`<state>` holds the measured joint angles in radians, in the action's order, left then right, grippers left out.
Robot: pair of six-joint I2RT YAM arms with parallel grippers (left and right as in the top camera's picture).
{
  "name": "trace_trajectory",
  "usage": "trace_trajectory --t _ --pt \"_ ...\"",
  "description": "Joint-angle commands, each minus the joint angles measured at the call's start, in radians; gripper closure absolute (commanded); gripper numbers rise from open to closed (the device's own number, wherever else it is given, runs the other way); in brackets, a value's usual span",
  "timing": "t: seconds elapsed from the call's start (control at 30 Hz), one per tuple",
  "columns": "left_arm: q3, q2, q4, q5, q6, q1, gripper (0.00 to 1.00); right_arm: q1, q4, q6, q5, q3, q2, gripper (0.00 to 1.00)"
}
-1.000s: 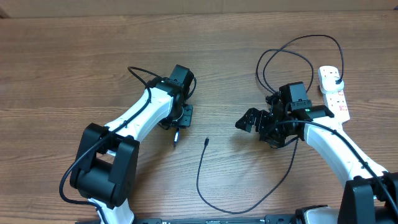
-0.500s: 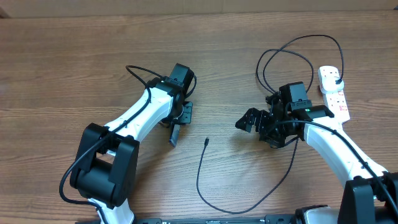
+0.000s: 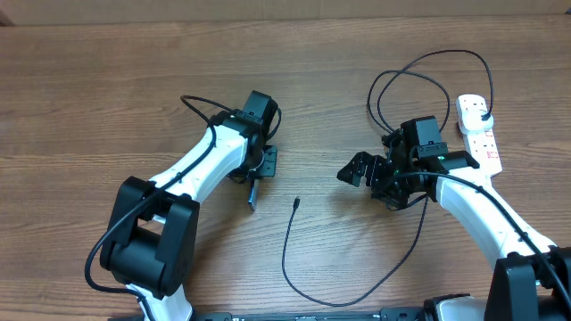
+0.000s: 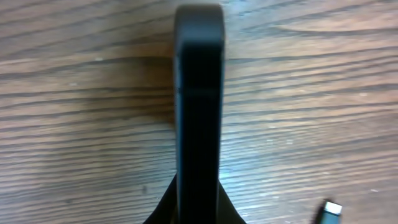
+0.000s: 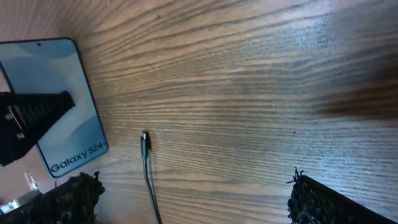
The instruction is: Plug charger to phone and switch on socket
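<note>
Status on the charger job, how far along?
Done: the charger plug looks seated in the socket. In hand: left tool shut on the phone, tipped on edge. Left: connector tip lies loose on the table, right tool open and empty; plugging in and the socket switch remain, switch state unreadable.

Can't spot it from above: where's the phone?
Overhead, left of centre: the phone stands edge-up in the left gripper, just left of the charger's loose connector tip.

we log: table (image 3: 89, 89) grained wood, faint sheen | phone (image 5: 81, 124) glossy screen, smooth dark frame | cable (image 3: 285, 254) matt black | socket (image 3: 479, 134) white plastic
</note>
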<state>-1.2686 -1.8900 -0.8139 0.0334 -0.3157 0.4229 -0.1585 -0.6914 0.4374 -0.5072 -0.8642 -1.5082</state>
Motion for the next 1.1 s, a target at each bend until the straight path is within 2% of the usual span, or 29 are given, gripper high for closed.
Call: trace_trajectory --t 0.0,0.1,0.2,0.37,0.47,0.6,0.7,0.77,0.97,1.07 --pt "0.000 0.000 0.004 0.138 -0.005 -0.017 0.96 0.001 0.008 0.011 -0.010 -0.005 0.015 0.00" --pt "-0.009 0.000 0.008 0.244 -0.005 -0.046 0.96 0.001 0.005 0.010 -0.062 -0.005 0.015 0.00" --pt "-0.023 0.001 0.024 0.431 -0.002 -0.099 0.96 0.001 0.005 0.010 -0.094 -0.005 0.015 0.03" --pt "-0.026 0.001 0.128 0.803 -0.003 -0.224 0.96 0.001 0.002 0.035 -0.097 -0.005 0.015 0.18" --pt "-0.026 0.001 0.183 0.928 -0.007 -0.284 0.96 -0.013 0.006 0.064 -0.097 -0.005 0.015 0.29" --pt "-0.026 0.001 0.186 0.962 -0.006 -0.343 0.96 -0.082 0.012 0.064 -0.097 -0.005 0.015 0.44" --pt "-0.025 0.001 0.191 0.965 -0.006 -0.366 0.96 -0.165 -0.008 0.093 -0.085 -0.005 0.015 0.48" --pt "-0.025 0.001 0.203 0.991 -0.002 -0.371 0.96 -0.233 -0.022 0.127 -0.039 -0.005 0.015 0.48" --pt "-0.025 0.001 0.243 0.992 -0.007 -0.389 0.96 -0.411 -0.016 0.277 0.148 -0.005 0.015 0.35" --pt "-0.025 0.001 0.231 0.987 -0.003 -0.407 0.96 -0.479 0.018 0.338 0.246 -0.006 0.015 0.34"
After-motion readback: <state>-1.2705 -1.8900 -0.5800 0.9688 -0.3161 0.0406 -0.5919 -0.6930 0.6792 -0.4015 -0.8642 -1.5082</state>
